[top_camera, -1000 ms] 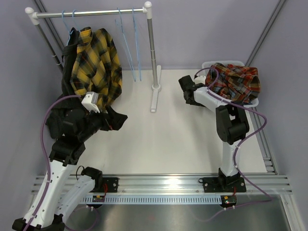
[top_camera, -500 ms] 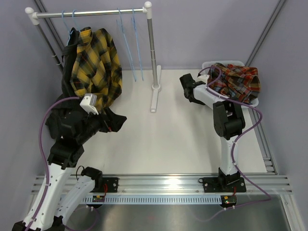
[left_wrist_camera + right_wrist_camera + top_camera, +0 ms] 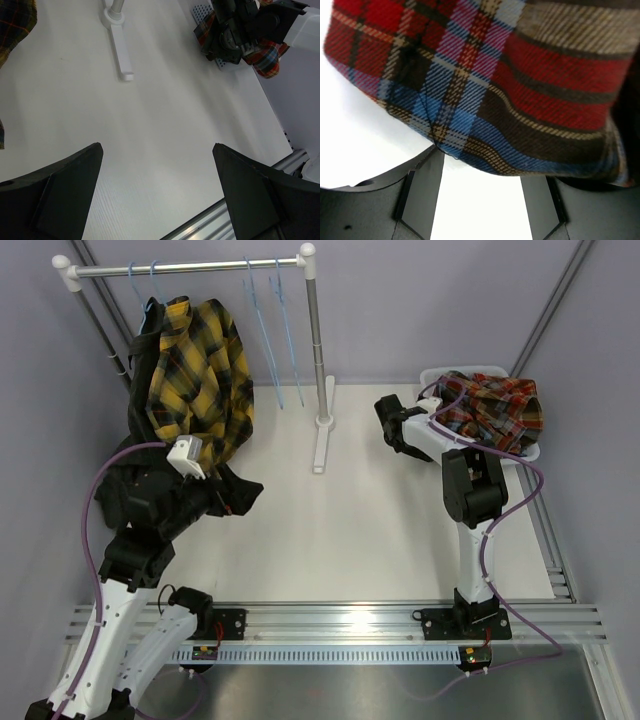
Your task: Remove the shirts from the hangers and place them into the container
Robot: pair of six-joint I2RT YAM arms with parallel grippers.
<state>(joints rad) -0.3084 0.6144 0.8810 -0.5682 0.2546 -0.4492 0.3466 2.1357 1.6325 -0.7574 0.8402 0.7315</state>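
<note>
Basically, right claw (image 3: 481, 172), fingers apart at the drooping hem of the red plaid shirt (image 3: 495, 410), should nudge it fully into the container (image 3: 530, 452) at upper right; left claw (image 3: 157, 190) gapes empty over the desk (image 3: 150, 125).

This is a robotics lab test cell rather than a home. Plain lilac-grey partition walls (image 3: 420, 300) box in a bare white tabletop (image 3: 330, 530). A left arm (image 3: 140, 540) and a right arm (image 3: 475, 500) are bolted to an aluminium rail (image 3: 350, 612) at the near edge. Light-blue wire hangers (image 3: 265, 330) hang on a small clothes rail (image 3: 190, 267), like staged props.
</note>
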